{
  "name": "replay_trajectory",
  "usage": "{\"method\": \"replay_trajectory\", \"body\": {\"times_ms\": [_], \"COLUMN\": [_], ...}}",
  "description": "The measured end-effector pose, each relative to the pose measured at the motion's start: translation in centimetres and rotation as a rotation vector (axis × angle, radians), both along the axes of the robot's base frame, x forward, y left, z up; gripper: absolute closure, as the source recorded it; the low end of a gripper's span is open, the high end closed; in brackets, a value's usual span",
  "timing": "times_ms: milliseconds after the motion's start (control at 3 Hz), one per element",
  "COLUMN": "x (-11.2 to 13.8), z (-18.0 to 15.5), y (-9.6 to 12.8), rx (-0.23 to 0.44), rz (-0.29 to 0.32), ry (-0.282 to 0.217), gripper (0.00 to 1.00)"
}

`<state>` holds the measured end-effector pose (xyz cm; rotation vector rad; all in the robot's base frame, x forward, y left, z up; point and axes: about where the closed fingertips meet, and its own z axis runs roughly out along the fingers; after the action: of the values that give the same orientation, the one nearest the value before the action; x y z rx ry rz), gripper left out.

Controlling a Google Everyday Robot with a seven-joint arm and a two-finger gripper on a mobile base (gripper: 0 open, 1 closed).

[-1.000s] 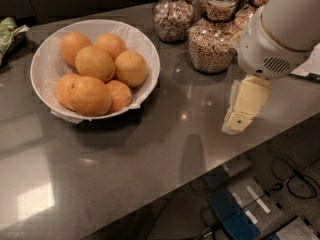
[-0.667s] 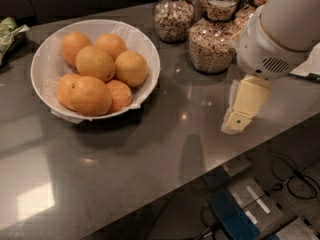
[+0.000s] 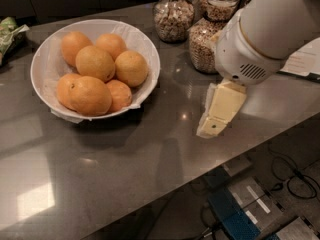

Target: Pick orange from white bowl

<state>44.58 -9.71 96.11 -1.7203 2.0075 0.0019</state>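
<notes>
The white bowl [image 3: 150,51], lined with crinkled white paper, stands at the left of the grey counter and holds several oranges. The largest orange [image 3: 91,96] lies at the bowl's front, with a small dark stem dot on its left side. My gripper [image 3: 214,125] hangs from the big white arm [image 3: 260,39] at the right. It points down at the counter near the front edge. It is well to the right of the bowl, apart from it, and nothing shows in it.
Glass jars of nuts [image 3: 173,18] [image 3: 202,46] stand behind the gripper at the back. A green packet [image 3: 10,31] lies at the far left. A paper sheet [image 3: 302,61] lies at the right. Past the counter's front edge [image 3: 165,199], cables and boxes lie on the floor.
The arm and gripper have shifted a little to the left, towards the bowl. The bowl and oranges have not moved.
</notes>
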Motion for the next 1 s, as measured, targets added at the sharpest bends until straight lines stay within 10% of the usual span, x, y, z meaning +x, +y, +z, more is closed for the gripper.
{"method": "replay_trajectory", "body": {"times_ms": [667, 1000], "x": [-3.0, -3.2], "z": [2.7, 3.2], "y": [8.5, 8.6], "rx": [0.147, 0.14], "rz": [0.261, 0.258], "ry": [-0.131, -0.139], "gripper": [0.0, 0.0]}}
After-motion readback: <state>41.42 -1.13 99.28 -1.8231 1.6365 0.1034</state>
